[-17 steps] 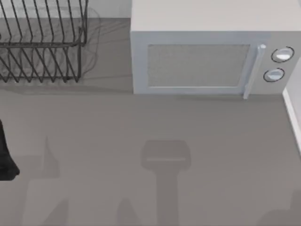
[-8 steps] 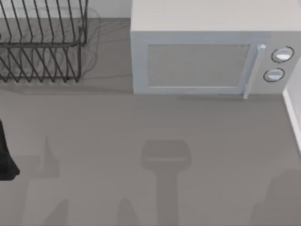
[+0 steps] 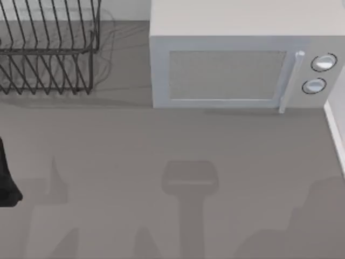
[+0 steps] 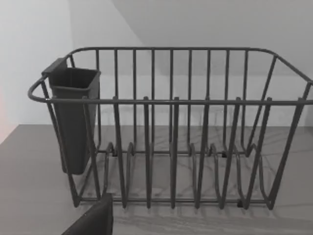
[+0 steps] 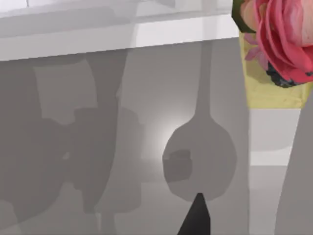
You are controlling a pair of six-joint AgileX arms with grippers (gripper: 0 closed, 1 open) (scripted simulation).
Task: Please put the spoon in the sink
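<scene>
A spoon-like shadow lies on the grey counter [image 3: 161, 140], seen in the right wrist view just beyond a dark fingertip [image 5: 195, 218] — jaw state cannot be told. The left arm [image 3: 6, 178] sits at the table's left edge, its wrist view facing the wire dish rack [image 4: 171, 127] with its dark utensil cup [image 4: 73, 117]. A white microwave [image 3: 237, 59] stands at the back.

The rack [image 3: 48, 48] at upper left looks like dark, thin metal wire; its cup [image 4: 72, 120] looks like matt dark plastic. The microwave [image 3: 242, 59] is smooth, pale and matt, with glossy knobs [image 3: 322, 62]. The table [image 3: 135, 140] is smooth matt grey.
</scene>
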